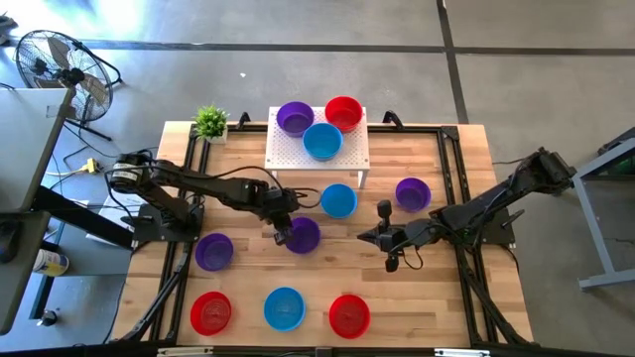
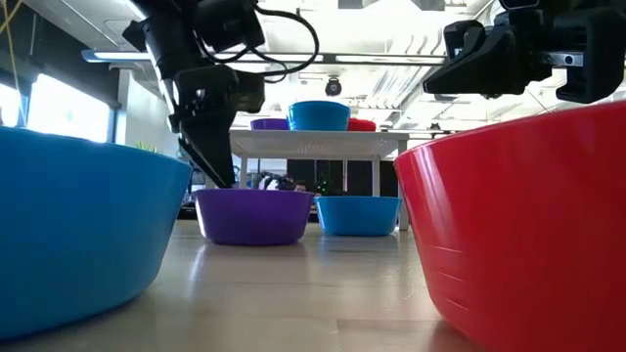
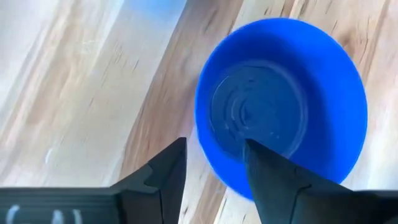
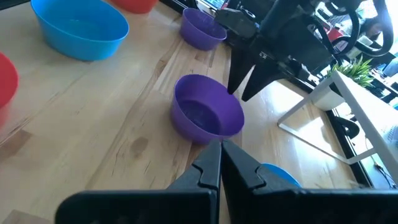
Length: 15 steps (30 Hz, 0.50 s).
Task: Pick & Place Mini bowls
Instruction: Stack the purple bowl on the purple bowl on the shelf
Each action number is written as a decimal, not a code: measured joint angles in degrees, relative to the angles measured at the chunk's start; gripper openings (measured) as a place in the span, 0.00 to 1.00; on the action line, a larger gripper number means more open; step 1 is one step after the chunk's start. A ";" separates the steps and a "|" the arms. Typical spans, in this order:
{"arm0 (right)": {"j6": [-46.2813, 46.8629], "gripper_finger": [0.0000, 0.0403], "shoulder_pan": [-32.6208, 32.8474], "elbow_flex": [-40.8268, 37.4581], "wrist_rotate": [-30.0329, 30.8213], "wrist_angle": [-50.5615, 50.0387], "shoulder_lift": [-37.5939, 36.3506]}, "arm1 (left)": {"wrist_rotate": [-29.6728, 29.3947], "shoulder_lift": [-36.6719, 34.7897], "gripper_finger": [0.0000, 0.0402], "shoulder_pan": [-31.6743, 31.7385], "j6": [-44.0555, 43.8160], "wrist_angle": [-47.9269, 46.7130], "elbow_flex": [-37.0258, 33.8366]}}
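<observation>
A purple mini bowl [image 1: 306, 236] [image 4: 208, 115] rests on its base mid-table. My left gripper [image 1: 285, 233] [image 3: 214, 155] comes down on it from above, open. One finger is inside the bowl [image 3: 286, 106] and the other outside, on its left-edge side, with the rim between them. My right gripper [image 1: 365, 238] [image 4: 221, 152] hovers shut to the bowl's right, pointing at it. A purple [image 1: 295, 117], a red [image 1: 343, 112] and a blue bowl [image 1: 322, 141] sit on the white stand [image 1: 347, 159].
More bowls rest on the wood. Blue [image 1: 338, 200] and purple [image 1: 413, 193] ones sit near the stand, and a purple one [image 1: 213, 251] lies left. Red [image 1: 210, 311], blue [image 1: 285, 308] and red [image 1: 348, 314] bowls line the near edge. A green plant [image 1: 210, 122] stands at the far left corner.
</observation>
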 joint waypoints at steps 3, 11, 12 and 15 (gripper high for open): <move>0.00 0.00 0.00 0.02 0.00 0.00 0.00 | -0.28 0.00 0.39 0.00 0.02 -0.84 0.23; 0.00 0.00 0.00 0.02 0.00 0.00 0.00 | 2.96 0.00 0.39 0.02 1.33 1.50 0.20; 0.00 0.00 0.00 0.02 0.00 0.00 0.00 | 3.34 0.00 0.39 0.01 1.44 2.27 0.20; 0.00 0.00 0.00 0.02 0.00 -0.02 0.00 | 4.15 0.00 0.35 0.00 1.42 2.13 0.20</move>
